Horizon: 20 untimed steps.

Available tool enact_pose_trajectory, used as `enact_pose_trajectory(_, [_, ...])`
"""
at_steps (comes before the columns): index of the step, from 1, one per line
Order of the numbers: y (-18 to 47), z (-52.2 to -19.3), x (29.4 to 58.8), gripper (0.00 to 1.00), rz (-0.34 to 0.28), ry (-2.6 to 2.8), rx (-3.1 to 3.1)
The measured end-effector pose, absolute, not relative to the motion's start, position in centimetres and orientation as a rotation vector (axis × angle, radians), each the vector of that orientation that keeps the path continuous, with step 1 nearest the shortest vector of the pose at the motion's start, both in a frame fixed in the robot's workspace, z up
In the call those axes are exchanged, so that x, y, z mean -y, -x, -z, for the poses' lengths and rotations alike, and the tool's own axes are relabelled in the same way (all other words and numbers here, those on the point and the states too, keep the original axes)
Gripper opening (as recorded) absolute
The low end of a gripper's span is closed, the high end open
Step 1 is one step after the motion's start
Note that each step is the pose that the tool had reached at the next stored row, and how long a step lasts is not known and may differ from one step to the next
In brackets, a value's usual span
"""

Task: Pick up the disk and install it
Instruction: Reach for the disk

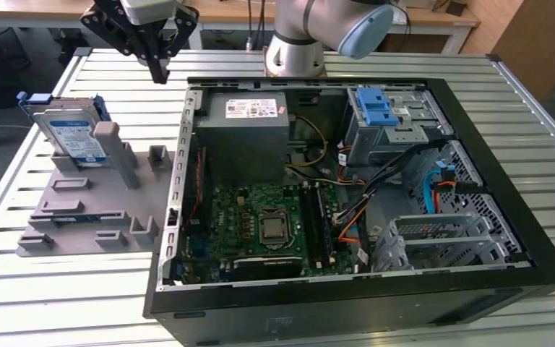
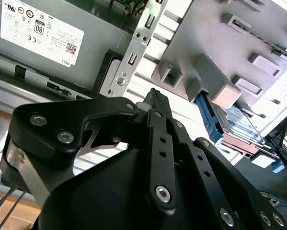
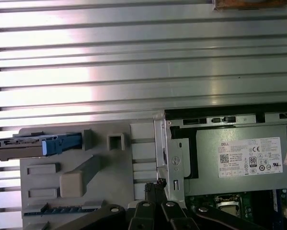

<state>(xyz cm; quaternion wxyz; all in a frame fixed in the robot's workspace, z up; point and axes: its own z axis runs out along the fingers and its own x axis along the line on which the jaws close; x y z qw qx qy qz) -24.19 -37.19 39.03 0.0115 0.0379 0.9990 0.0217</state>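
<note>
Claw closed and empty, tip-down beside the computer case, apart from the disk.

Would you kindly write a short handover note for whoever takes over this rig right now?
Gripper: shut and empty. It hangs above the slatted table, between the grey holder and the back corner of the open computer case.
Disk: stands on edge in the grey holder, at the exterior view's left of the case. The gripper is not touching it.
Done: nothing that shows; the disk is not yet picked up.
Left: the whole job, both the pickup and the install in the case.
</note>
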Motion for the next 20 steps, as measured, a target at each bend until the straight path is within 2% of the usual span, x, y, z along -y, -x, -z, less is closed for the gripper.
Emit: enact_pose_trajectory(20, [25.6,-39.0,37.1,0.11,-0.067,-0.118,-3.116])
